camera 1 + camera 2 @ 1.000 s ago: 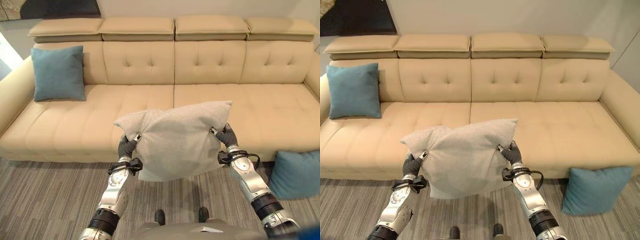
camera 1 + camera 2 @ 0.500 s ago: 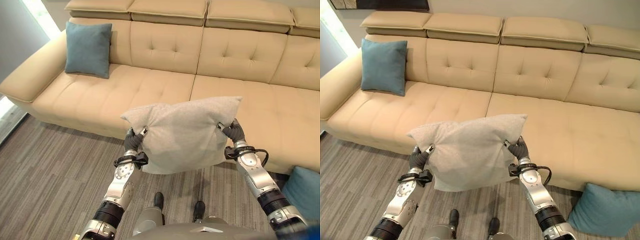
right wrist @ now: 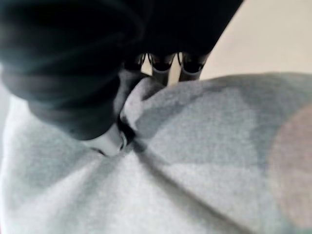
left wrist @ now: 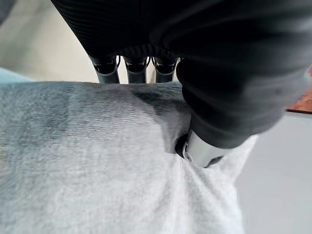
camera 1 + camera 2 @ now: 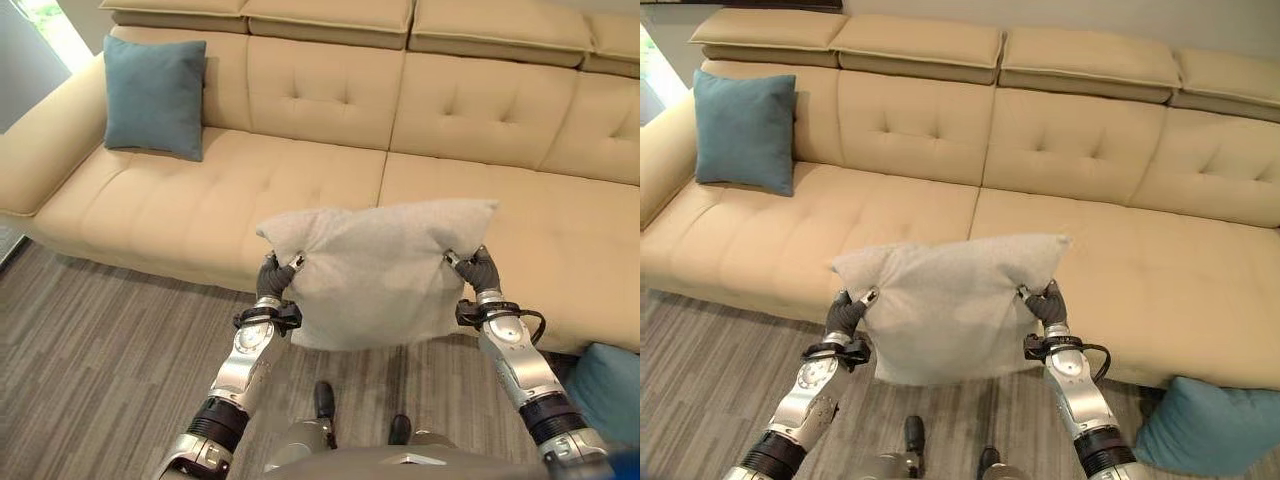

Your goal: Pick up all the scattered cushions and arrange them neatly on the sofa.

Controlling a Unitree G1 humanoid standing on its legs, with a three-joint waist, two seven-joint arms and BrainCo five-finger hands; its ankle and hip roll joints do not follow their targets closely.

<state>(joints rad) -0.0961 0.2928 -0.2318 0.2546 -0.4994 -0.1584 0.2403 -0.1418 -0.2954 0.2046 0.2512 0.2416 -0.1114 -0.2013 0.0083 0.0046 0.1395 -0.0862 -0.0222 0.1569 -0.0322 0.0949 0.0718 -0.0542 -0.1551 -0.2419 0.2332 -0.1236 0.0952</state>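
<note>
Your left hand (image 5: 272, 283) and right hand (image 5: 481, 270) each pinched an upper corner of the grey cushion (image 5: 375, 270), held up before the beige sofa (image 5: 300, 190), teal cushion (image 5: 152, 96) propped at its left end

Soft, even room light across the beige sofa (image 5: 200, 200), no hard highlights on it. Upper left corner of the left eye view, daylight burns out to white (a window (image 5: 48, 18), it seems), and the sofa arm nearest it reads palest. The teal cushion (image 5: 152, 95) drops a faint shadow on the backrest to its right. Under the grey cushion (image 5: 385, 270), a dim smudge of shadow on the striped floor (image 5: 90, 340). In the left wrist view, shade pools on the fabric beneath the left hand (image 4: 204, 83); at the right edge of the right wrist view, a pale pinkish round patch lies over the cloth.
</note>
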